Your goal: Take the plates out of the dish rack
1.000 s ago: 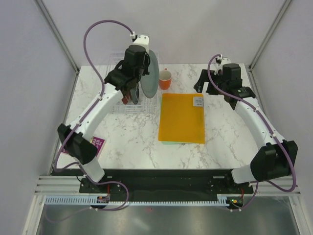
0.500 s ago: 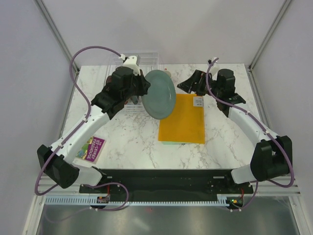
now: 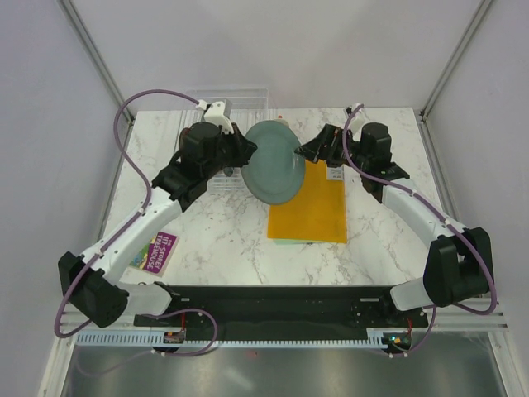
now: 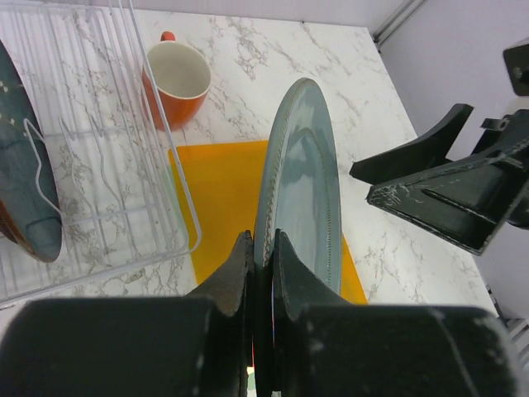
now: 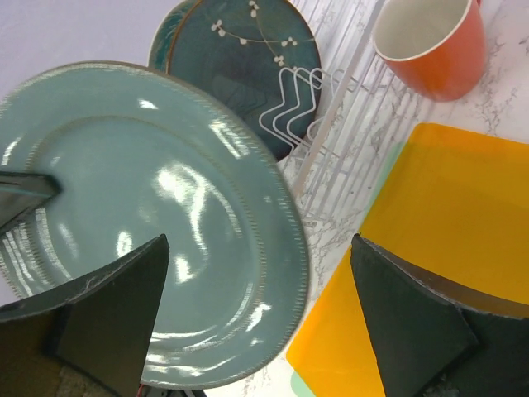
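Plate pinched by rim in left gripper.
Right gripper spread wide just beside plate's face.

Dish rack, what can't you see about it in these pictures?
Top view: left gripper and the grey-green plate cover most of the dish rack; plates inside uncountable.
Left wrist view: the dark teal plate is cut by the left edge.

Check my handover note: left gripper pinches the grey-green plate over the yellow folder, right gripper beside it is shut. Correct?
No: the right gripper is wide open, per the right wrist view. The left gripper does pinch the plate over the folder.
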### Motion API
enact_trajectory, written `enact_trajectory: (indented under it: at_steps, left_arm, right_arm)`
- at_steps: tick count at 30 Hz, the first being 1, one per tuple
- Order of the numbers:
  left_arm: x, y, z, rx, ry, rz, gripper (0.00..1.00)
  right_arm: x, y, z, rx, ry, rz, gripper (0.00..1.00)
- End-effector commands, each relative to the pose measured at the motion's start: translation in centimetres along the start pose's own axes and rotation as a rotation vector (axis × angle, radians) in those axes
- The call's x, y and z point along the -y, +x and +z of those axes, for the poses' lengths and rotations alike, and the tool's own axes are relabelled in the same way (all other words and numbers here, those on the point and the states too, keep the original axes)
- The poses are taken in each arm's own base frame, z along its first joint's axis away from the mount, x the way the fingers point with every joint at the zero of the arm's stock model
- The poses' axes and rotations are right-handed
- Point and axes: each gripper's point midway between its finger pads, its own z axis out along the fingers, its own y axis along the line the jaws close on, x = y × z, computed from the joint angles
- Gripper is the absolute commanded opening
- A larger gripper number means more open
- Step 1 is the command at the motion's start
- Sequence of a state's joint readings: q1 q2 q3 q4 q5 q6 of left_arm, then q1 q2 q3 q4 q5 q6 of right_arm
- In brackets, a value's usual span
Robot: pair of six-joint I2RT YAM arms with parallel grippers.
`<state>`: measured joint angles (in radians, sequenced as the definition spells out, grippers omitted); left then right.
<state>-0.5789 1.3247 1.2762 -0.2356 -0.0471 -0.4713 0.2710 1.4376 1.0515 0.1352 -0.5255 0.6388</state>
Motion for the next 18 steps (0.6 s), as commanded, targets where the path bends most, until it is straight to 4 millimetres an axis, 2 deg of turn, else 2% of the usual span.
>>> enact_trajectory:
  at_steps: [1, 3, 4, 5, 7, 8, 10, 11, 13, 14, 16, 18]
  left_arm:
    - [3.9, -7.9, -4.6, 0.278, 0.162, -0.094, 0.02]
    - [3.8, -7.6, -4.9, 0.281, 0.179, -0.109, 0.02]
    - [3.7, -7.3, -4.9, 0.273, 0.181, -0.117, 0.02]
    - [3.6, -6.8, -4.7, 0.270, 0.201, -0.125, 0.02]
    - [3.8, -7.2, -5.0, 0.306, 0.239, -0.162, 0.02]
    - [3.2, -6.2, -4.6, 0.289, 0.250, -0.173, 0.02]
    - [3.0, -6.6, -4.9, 0.319, 0.291, -0.228, 0.02]
    - [2.2, -5.7, -4.6, 0.301, 0.300, -0.243, 0.02]
    - [2.1, -6.0, -4.6, 0.324, 0.351, -0.294, 0.02]
    - [1.1, -5.0, -4.2, 0.300, 0.363, -0.313, 0.02]
    - [1.0, -5.1, -4.0, 0.319, 0.417, -0.365, 0.02]
    - [0.7, -4.3, -3.7, 0.301, 0.439, -0.391, 0.02]
  right_arm:
    - [0.6, 0.4, 0.0, 0.000, 0.010, -0.030, 0.98]
    - [-0.1, 0.4, 0.4, -0.001, -0.037, -0.011, 0.98]
    - [-0.7, 1.2, 0.4, -0.030, -0.091, 0.003, 0.98]
    - [-1.6, 0.7, 0.5, -0.010, -0.143, -0.005, 0.98]
    - [-2.4, 1.8, 0.5, -0.042, -0.220, 0.046, 0.98]
    - [-2.9, 1.4, 0.5, -0.022, -0.253, 0.038, 0.98]
    - [-2.8, 1.9, 0.4, -0.025, -0.268, 0.058, 0.98]
    - [-3.2, 1.8, 0.3, -0.020, -0.293, 0.044, 0.98]
    - [-3.4, 2.1, 0.2, -0.027, -0.310, 0.048, 0.98]
    - [-3.7, 2.2, 0.1, -0.030, -0.327, 0.046, 0.98]
    - [-3.5, 2.5, 0.1, -0.041, -0.332, 0.052, 0.93]
    - [-3.7, 3.0, 0.1, -0.059, -0.350, 0.062, 0.87]
